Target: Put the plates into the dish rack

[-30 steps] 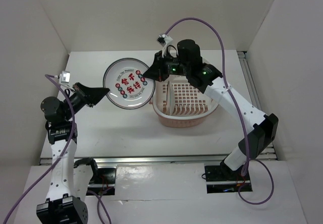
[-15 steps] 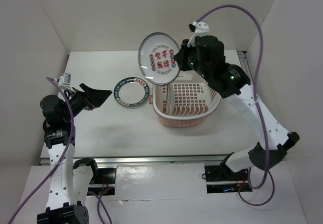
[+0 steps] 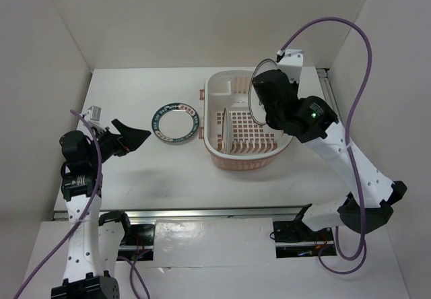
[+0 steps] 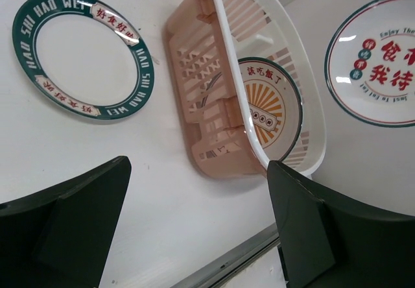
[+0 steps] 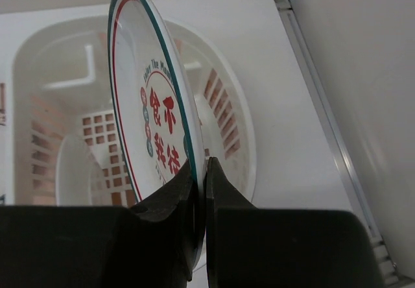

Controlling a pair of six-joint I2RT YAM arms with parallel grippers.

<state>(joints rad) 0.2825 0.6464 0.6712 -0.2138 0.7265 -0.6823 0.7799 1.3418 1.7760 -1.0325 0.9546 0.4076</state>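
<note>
Spreading across the overhead view, the white table (image 3: 135, 171) bears the dish rack (image 3: 246, 159) right of centre — an oval pink-and-cream basket with slotted base and walls. The right arm (image 3: 337, 154) reaches over the rack's far right side; the left arm (image 3: 82, 211) stands at the table's left edge. Of the plates, the sunburst plate (image 3: 227, 132) stands on edge inside the rack, near its left wall, its orange rays visible past the rim in the left wrist view. The blue-green-rimmed plate (image 3: 174, 122) lies flat on the table, just left of the rack and apart from it. The red-character plate (image 5: 152, 126) is held upright over the rack's interior. The right gripper (image 5: 200, 171) pinches that plate's rim, one finger on each face. The left gripper (image 3: 133, 139) hangs over bare table left of the blue-green-rimmed plate — its fingers (image 4: 78, 204) spread wide, nothing between them.
</note>
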